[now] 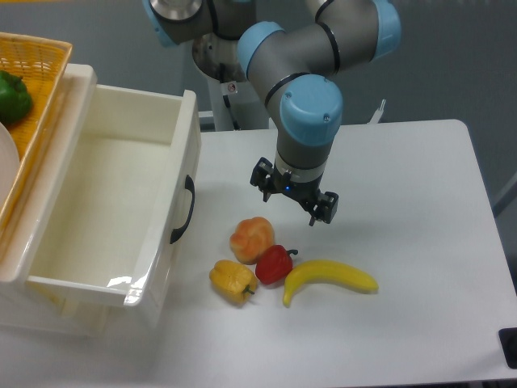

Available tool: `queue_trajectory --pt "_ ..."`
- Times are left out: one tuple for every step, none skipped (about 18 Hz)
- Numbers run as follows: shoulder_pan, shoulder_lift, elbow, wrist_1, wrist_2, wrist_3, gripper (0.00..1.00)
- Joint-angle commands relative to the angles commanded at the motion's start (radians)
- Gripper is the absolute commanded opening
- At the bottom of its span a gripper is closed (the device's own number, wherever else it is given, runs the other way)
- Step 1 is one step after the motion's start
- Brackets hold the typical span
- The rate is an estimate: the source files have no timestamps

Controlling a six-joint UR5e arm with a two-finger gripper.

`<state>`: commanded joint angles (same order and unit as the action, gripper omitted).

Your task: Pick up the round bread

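While tool point(293, 196) hovers wide open, holding nothing, round bread point(252, 239) sits on desk point(404, 210) at its 7 o'clock, touching red pepper point(274, 264). Looks like approach step; next move probably shift over bread, drop, avoid pepper.

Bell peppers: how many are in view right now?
3. The yellow bell pepper and the red bell pepper lie on the table by the round bread; a green one sits in the basket, partly cut off.
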<state>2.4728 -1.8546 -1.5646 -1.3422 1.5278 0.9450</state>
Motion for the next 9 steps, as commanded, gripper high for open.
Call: queue_trajectory --pt "-0.002 -0.002 -0.003 0.009 0.0 -0.006 1.0" --pt "-0.002 -0.003 -0.009 0.034 -0.002 -0.009 1.0" --pt "-0.003 -0.009 -0.021 0.067 -0.002 -0.011 1.0" --pt "-0.008 -0.012 -0.035 0.099 -0.003 -0.023 1.0" --pt "-0.012 -0.018 -0.049 0.127 -0.003 -0.043 1.0" --pt "-0.014 -0.026 -0.051 0.139 -0.003 -0.064 1.0" --pt "-0.014 -0.034 -0.051 0.141 -0.003 -0.084 1.0" --pt "-0.018 -0.038 -0.052 0.141 -0.003 -0.094 1.0" --pt "-0.029 -0.044 -0.054 0.138 -0.002 -0.097 1.0"
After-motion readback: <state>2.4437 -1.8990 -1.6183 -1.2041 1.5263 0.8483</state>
